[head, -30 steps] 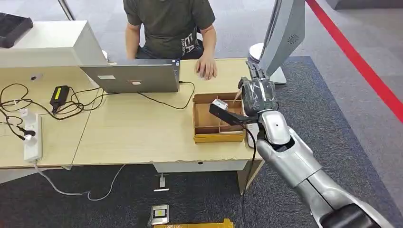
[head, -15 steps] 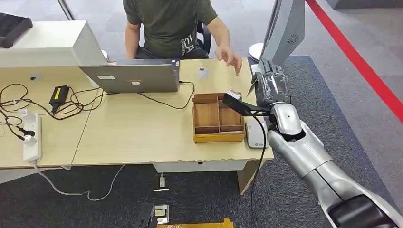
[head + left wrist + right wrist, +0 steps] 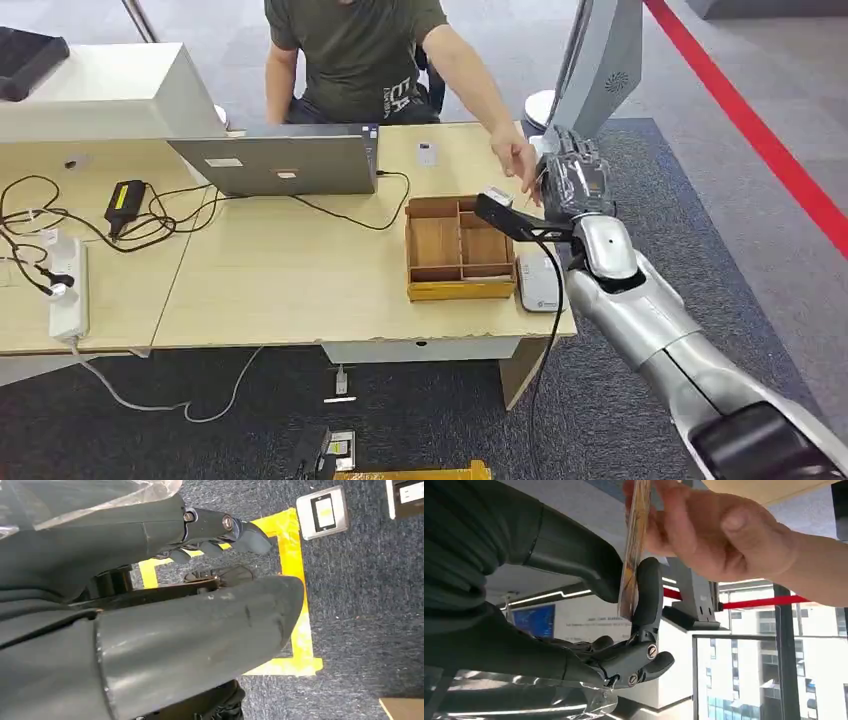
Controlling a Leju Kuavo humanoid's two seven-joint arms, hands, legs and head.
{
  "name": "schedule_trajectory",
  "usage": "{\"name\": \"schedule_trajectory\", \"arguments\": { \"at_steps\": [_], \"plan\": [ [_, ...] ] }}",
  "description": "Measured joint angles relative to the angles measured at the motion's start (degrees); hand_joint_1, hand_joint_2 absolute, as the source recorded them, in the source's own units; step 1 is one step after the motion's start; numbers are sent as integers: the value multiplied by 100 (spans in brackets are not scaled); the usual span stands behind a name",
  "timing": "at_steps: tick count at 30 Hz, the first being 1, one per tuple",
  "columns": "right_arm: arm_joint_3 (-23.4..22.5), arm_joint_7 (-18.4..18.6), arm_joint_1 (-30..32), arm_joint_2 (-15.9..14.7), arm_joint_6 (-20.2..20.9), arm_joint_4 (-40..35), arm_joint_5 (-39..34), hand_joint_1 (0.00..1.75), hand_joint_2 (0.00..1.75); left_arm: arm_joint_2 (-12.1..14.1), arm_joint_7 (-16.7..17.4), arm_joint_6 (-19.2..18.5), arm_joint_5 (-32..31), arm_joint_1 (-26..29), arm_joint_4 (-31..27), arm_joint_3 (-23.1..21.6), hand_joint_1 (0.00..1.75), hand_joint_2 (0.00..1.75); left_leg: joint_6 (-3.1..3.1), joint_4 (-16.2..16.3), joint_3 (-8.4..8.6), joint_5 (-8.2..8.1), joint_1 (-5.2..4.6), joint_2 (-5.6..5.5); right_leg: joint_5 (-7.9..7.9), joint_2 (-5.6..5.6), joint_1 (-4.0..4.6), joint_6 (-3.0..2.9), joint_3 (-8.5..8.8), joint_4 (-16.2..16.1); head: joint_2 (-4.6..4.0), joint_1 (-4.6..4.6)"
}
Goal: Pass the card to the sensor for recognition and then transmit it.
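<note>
I held my right hand (image 3: 572,182) raised beyond the far right corner of the pale wooden desk (image 3: 290,280), its dark finger and thick grey thumb pinching the thin, yellowish printed card (image 3: 634,555) edge-on, so that most of the card stood free above my fingers for someone to take; the person's bare hand (image 3: 704,530) had reached across from the far side of the desk and was touching that free end, its fingers seemingly closing on it; the handover looked under way, though I had not let go. Just below and behind my hand, by the desk edge, lay the flat white card sensor (image 3: 540,285), beside the brown wooden compartment tray (image 3: 460,250); the reading step looked finished, to my judgement. My left hand (image 3: 215,535) hung toward the carpet with its dark fingers curled in on nothing, kept clear of the exchange.
</note>
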Motion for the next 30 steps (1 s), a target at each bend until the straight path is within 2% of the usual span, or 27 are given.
{"name": "schedule_trajectory", "arguments": {
  "at_steps": [11,12,13,14,17,21,30],
  "plan": [
    [177,13,-140,4,-100,216,-187,175,175,0,-35,153,168,15,2,52,0,0,0,0,-1,0,0,0,0,0,0,0,0,0,0,0],
    [186,11,-140,4,-114,227,-208,56,175,0,-33,162,188,17,2,61,0,0,0,0,-1,0,0,0,0,0,0,0,0,0,0,0],
    [190,11,-140,7,-144,243,-216,56,175,0,-33,175,199,22,2,76,0,0,0,0,-1,0,0,0,0,0,0,0,0,0,0,-2],
    [199,11,-140,7,-194,251,-219,0,0,0,-33,183,203,28,2,89,0,0,0,0,-1,0,0,0,0,0,0,0,0,0,0,0],
    [243,37,-150,4,-396,295,-138,0,0,0,-2,219,232,42,2,125,0,0,0,0,-1,0,0,0,0,0,0,0,0,0,0,0],
    [299,155,-204,4,-271,380,-90,0,0,0,9,214,253,47,2,157,0,0,0,0,-1,0,0,0,0,0,0,0,0,0,0,-2],
    [382,31,-232,-24,-282,494,-74,0,0,0,-4,173,330,72,2,247,0,0,0,0,-1,0,0,0,0,0,0,0,0,0,0,0]
  ]
}}
